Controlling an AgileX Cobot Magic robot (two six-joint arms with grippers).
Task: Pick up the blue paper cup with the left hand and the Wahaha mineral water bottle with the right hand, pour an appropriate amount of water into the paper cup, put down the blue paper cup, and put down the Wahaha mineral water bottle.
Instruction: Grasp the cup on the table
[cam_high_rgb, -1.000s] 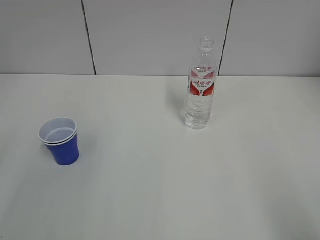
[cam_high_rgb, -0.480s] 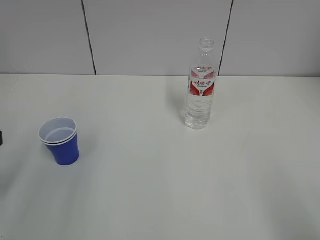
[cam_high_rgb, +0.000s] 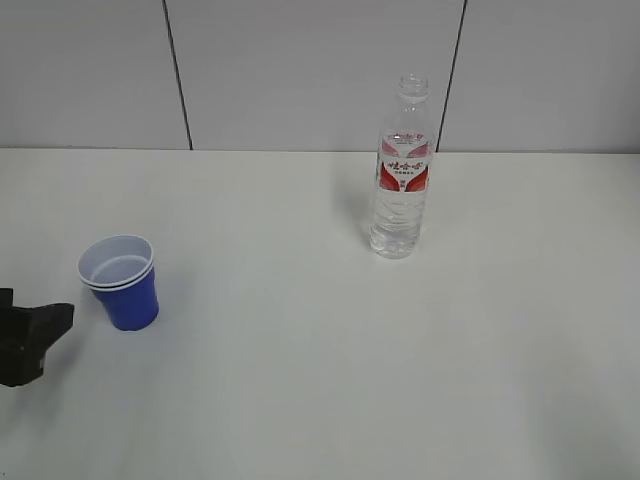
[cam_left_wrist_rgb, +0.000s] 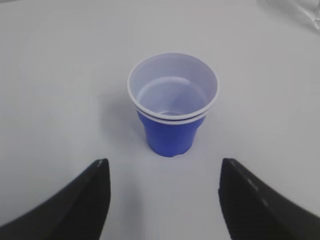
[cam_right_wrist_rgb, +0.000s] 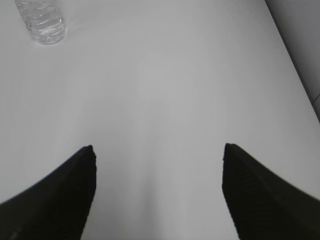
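The blue paper cup (cam_high_rgb: 121, 283) stands upright on the white table at the left, white inside with a double white rim. In the left wrist view the cup (cam_left_wrist_rgb: 172, 106) stands just ahead of my left gripper (cam_left_wrist_rgb: 163, 162), which is open and empty. The gripper's black tip (cam_high_rgb: 42, 322) shows at the left edge of the exterior view, a little left of the cup. The Wahaha mineral water bottle (cam_high_rgb: 402, 172) stands upright at the back, uncapped. Its base shows in the right wrist view (cam_right_wrist_rgb: 41, 20), far ahead to the left of my open, empty right gripper (cam_right_wrist_rgb: 157, 146).
The white table (cam_high_rgb: 320, 380) runs back to a grey panelled wall (cam_high_rgb: 300, 70). The table's right edge shows in the right wrist view (cam_right_wrist_rgb: 295, 65).
My left gripper has come into the exterior view from the left edge, moving toward the cup. The cup and bottle have not moved.
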